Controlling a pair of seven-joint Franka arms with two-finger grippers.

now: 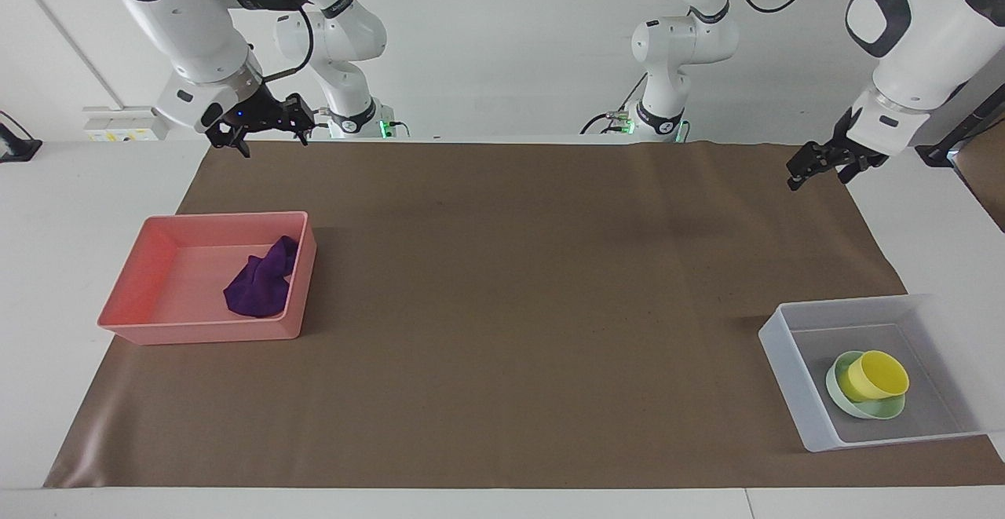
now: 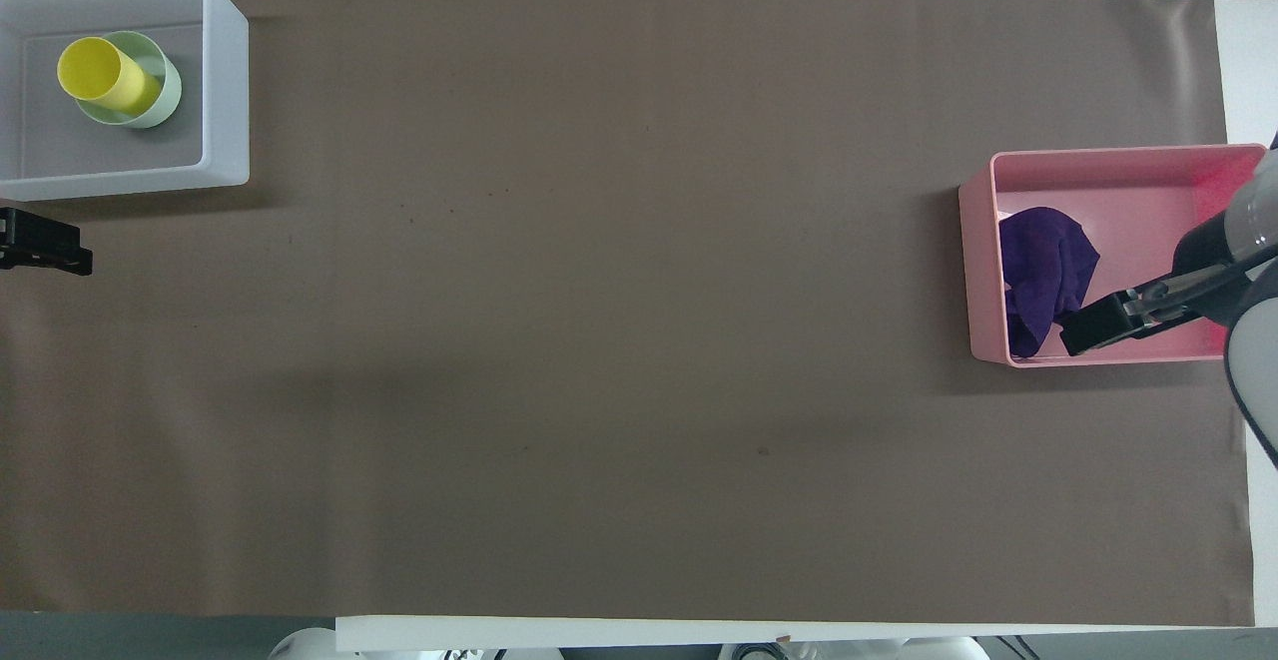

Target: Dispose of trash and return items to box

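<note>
The purple cloth wad (image 1: 259, 287) lies in the pink tray (image 1: 133, 299), against the wall toward the table's middle; it also shows in the overhead view (image 2: 1043, 271). The yellow cup (image 1: 875, 375) leans in the mint-green bowl (image 1: 835, 385) inside the translucent box (image 1: 777, 338). The overhead view shows the cup (image 2: 95, 76), the bowl (image 2: 165, 101) and the box (image 2: 228, 91). My left gripper (image 1: 818, 177) is open and empty, raised over the mat's edge at the left arm's end (image 2: 60, 246). My right gripper (image 1: 271, 142) is open, empty and raised; the arm waits.
A brown mat (image 1: 502, 307) covers most of the white table. From overhead the right gripper (image 2: 1083, 330) overlaps the pink tray (image 2: 1098, 156). The tray and the box stand at the two ends of the mat.
</note>
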